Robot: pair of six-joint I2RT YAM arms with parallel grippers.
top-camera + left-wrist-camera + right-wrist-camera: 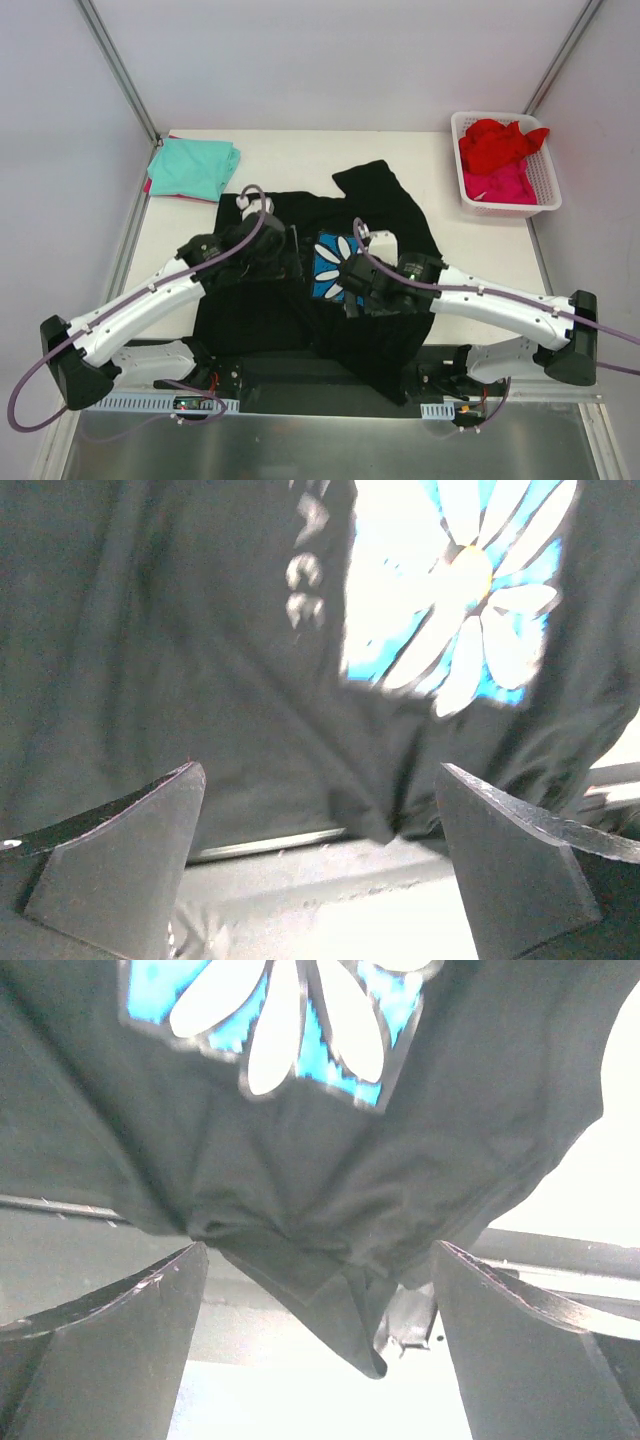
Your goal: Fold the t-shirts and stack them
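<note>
Top external view: left tool (298,262) and right tool (347,290) are seen wide and empty above the black flower-print t-shirt (390,215). The hem overhanging beneath them could be dragged off the counter (290,150) if pinched unevenly.

At least four shirts: black shirt (395,215), teal shirt (195,165), red shirt (495,143), pink shirt (505,186). One basket (549,197). Two end effectors: left end effector (320,865), right end effector (320,1345).

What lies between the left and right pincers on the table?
The flower print on the black t-shirt lies between the left pincer and the right pincer, both open; the top view shows it.
</note>
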